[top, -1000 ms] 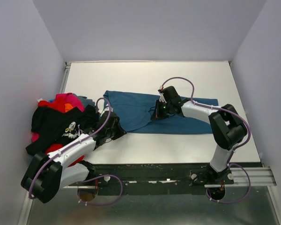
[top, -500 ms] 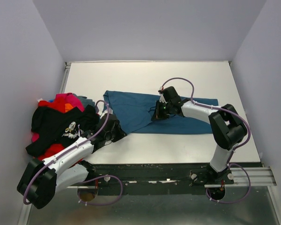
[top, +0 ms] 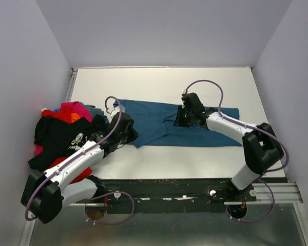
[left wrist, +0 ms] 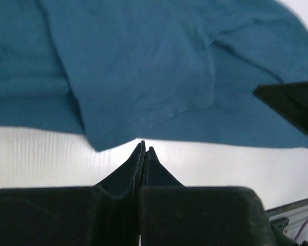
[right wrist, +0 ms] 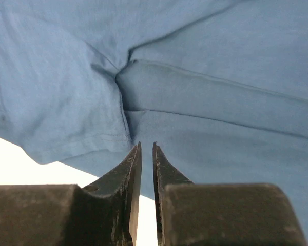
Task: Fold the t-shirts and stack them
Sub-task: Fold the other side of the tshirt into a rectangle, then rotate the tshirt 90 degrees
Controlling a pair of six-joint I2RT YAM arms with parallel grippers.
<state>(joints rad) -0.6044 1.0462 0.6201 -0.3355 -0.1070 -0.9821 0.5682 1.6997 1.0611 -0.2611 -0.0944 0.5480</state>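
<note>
The teal t-shirt (top: pixel 154 120) lies flat across the middle of the white desk (top: pixel 159 82), long side running left to right, with its left part folded over itself along a slanting edge. Only the top view shows the other shirts: a heap at the desk's left edge, well apart from the teal one's middle, with the black t-shirt (top: pixel 56 133) and its white print on top, and the red t-shirt (top: pixel 52 113) and the magenta t-shirt (top: pixel 78 107) showing behind it.

From above, the left arm (top: pixel 77 159) reaches past the heap to the teal shirt's near left corner, and the right arm (top: pixel 226 125) lies over the shirt with its tip near the middle fold. How the jaws stand cannot be read there.

The left wrist view settles it for that side. The left jaws are pressed together with nothing between them. Their tips sit over bare desk (left wrist: pixel 41 154), just beside the near hem of the teal t-shirt (left wrist: pixel 143 66), whose folded flap hangs lower than the layer under it.

The right wrist view shows the right jaws spread by a thin slit, pinching nothing, above the teal t-shirt (right wrist: pixel 220 51), where several creases meet in a pucker. A corner of the desk (right wrist: pixel 10 164) shows at lower left.
</note>
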